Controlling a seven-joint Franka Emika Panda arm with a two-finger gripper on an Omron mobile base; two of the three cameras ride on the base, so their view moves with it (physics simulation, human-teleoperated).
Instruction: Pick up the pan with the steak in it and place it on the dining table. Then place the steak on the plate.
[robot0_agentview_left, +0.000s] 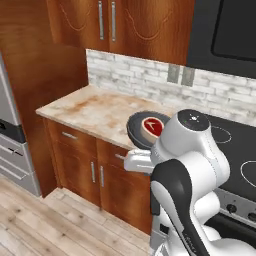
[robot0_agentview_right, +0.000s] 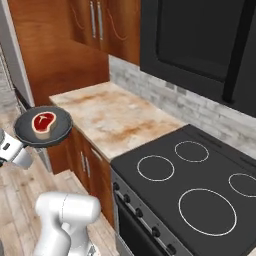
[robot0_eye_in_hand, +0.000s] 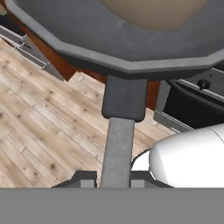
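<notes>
The pincer (robot0_eye_in_hand: 113, 179) is clamped narrow on the handle (robot0_eye_in_hand: 118, 148) of the pan (robot0_agentview_right: 43, 127), which hangs level in the air out past the counter (robot0_agentview_left: 95, 110) edge, over the wood floor (robot0_agentview_left: 40, 220), with the steak (robot0_agentview_right: 43, 122) lying inside it. So the step in hand looks like the carry: the pan is lifted and on its way, not yet set down. The next move calls for keeping the pan flat so the steak does not slide while the base turns toward the dining table, then lowering it there. In the left base view the arm's white body covers the handle and part of the pan. The hand view sees the pan from above, so part of the steak shows there.
</notes>
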